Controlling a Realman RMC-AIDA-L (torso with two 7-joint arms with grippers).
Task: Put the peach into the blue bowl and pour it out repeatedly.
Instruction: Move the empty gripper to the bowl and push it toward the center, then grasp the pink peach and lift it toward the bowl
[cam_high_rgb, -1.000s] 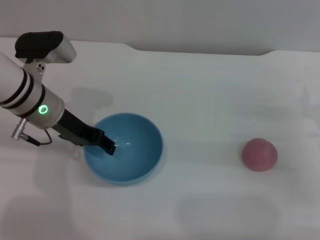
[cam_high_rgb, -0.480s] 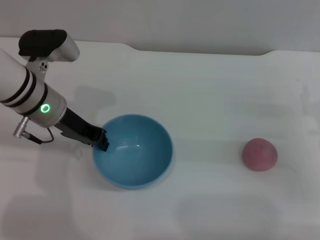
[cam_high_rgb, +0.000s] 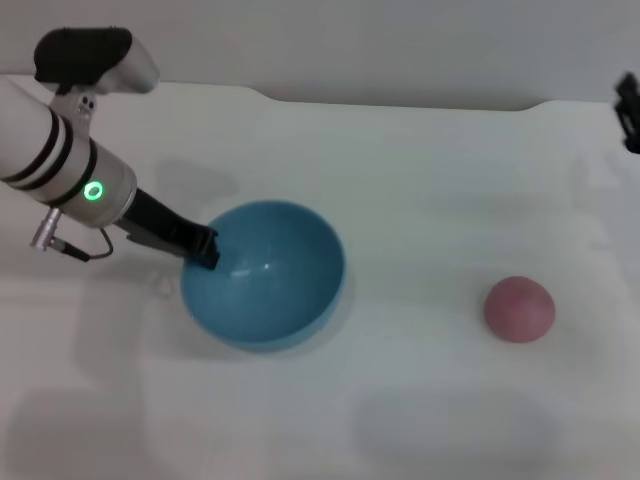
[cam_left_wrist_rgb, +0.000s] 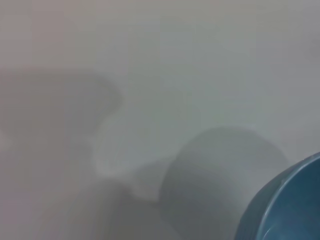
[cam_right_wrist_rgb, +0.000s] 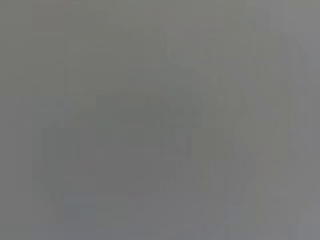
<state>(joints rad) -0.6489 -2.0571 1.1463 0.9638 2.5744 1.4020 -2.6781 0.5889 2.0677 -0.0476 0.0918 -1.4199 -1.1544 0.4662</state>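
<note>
Peach (cam_high_rgb: 519, 309) lying on the white table (cam_high_rgb: 420, 180), well right of the blue bowl (cam_high_rgb: 265, 273). At far left, the left end effector (cam_high_rgb: 205, 247) is clenched on the bowl's near-left rim, the bowl empty and tilted. Setting the bowl level before the fruit is fetched would be wise. The right end effector (cam_high_rgb: 628, 110) shows at the far right edge, grip state unclear, beyond the peach.

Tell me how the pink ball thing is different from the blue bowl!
The peach is pink-red and dull; the blue bowl is light blue and shiny. The peach is much smaller than the bowl. The peach lies alone on the white table, while the left tool grips the bowl's rim. The peach is a solid ball; the bowl is hollow and empty. Both are round.
</note>
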